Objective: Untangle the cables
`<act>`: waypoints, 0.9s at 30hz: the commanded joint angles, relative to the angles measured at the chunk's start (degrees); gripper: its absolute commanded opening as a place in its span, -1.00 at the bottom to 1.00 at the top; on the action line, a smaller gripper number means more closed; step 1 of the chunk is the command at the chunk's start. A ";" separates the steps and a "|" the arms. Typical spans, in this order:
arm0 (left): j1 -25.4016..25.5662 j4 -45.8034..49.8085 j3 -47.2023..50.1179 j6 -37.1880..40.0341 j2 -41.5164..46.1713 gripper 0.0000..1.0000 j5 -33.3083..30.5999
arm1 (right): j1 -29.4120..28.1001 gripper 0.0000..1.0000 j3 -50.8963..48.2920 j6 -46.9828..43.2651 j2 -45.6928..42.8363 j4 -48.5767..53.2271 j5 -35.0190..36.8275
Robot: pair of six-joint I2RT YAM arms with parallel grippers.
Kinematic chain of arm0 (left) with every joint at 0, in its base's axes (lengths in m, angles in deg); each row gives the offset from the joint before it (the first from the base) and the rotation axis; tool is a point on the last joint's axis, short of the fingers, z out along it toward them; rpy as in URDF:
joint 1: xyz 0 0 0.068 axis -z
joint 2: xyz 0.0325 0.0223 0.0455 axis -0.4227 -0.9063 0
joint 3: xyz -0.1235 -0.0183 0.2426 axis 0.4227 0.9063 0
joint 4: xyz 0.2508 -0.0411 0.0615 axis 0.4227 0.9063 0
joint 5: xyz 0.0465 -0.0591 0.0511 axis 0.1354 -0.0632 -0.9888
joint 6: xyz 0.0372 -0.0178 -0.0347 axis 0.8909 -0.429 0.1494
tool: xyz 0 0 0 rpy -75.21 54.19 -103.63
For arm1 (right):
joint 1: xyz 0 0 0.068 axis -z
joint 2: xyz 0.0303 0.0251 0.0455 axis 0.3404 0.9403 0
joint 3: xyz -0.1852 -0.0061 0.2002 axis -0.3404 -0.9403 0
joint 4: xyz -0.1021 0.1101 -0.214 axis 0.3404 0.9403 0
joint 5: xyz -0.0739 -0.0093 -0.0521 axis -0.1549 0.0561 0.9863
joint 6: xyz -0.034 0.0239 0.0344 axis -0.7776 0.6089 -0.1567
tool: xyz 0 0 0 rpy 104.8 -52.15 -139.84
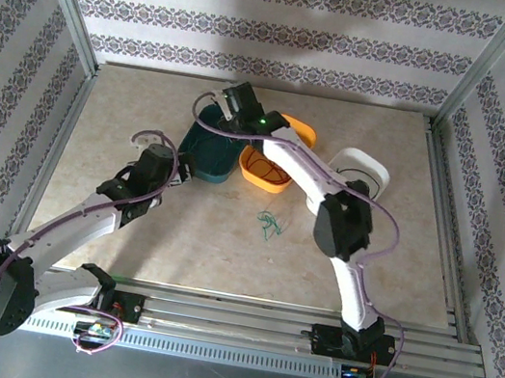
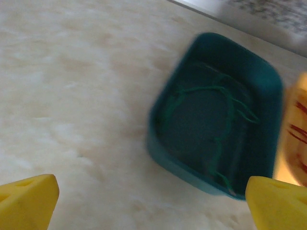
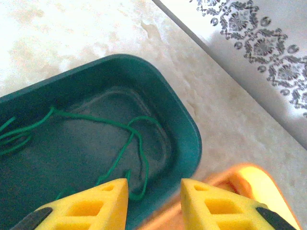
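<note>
Tabletop (image 3: 72, 28); green cable (image 3: 96, 120) below right tool (image 3: 154, 188)

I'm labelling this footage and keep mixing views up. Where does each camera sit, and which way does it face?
Top external: above and behind the bases, looking down on the table; both arms show, with left gripper and right gripper.
Left wrist: on the left arm, angled down at the teal tray holding a green cable; yellow fingertips in the bottom corners.
Right wrist: close over that tray, wall beyond; its fingertips along the bottom.
Shared: both wrist views catch the tray, cable and part of the orange tray.
</note>
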State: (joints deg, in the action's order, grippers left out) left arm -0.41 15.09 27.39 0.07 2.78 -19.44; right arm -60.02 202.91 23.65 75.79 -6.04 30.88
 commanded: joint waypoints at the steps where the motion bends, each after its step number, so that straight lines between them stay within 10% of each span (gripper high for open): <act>1: 4.36 -8.58 0.09 9.78 -0.79 1.00 5.75 | 1.08 -0.32 -11.51 9.44 -13.00 -4.53 -3.27; 10: 14.30 -12.04 -1.27 20.77 -9.72 0.98 20.85 | 1.27 -0.29 -47.95 20.13 -37.74 -0.41 -17.35; 19: 14.95 -13.90 -0.32 12.98 -13.66 0.99 6.05 | -1.67 -0.26 -57.03 24.20 -36.70 1.30 -15.53; 27: 14.95 -12.48 -0.01 12.87 -11.55 0.99 5.44 | -2.09 -0.29 -54.26 22.44 -29.58 1.61 -12.11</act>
State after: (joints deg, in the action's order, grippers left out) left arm 14.32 3.51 27.33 13.77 -10.49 -12.05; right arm -61.70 146.57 46.23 44.73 -4.94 16.21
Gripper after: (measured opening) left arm 0.995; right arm 0.355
